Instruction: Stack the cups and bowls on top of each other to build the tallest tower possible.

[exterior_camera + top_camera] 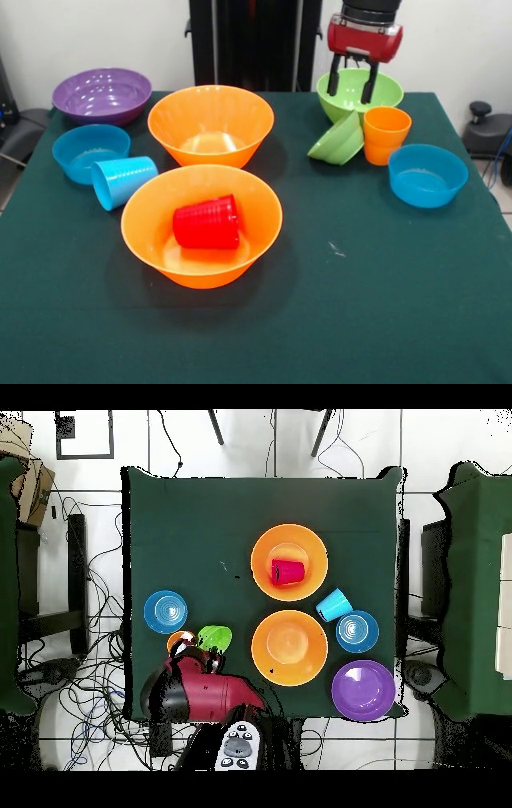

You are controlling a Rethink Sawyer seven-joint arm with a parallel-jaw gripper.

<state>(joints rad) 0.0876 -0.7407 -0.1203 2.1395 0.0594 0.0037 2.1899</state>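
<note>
The green-clothed table [416, 320] carries everything loose, with no tower begun. Two large orange bowls sit mid-table: the far orange bowl [210, 124] is empty, and the near orange bowl [202, 224] holds the red cup [207, 222] lying on its side. The large purple bowl [102, 94] stands at the far corner on the front view's left, and the large green bowl [359, 92] at the far edge on its right. The gripper [352, 90] hangs over that green bowl, its two black fingers [370, 84] apart and closed on nothing. One small blue bowl [427, 175] sits alone to the right; the other small blue bowl [90, 152] is beside the light blue cup [122, 181], which lies tipped over. The small green bowl [341, 139] leans tilted against the upright orange cup [386, 134]. Judging by the arm's place, a pick in this green cluster comes first. A sound tower wants a wide base, so an orange bowl should likely stay put as foundation. The orange cup is the easiest upright grasp, but lifting it may let the leaning green bowl drop flat.
</note>
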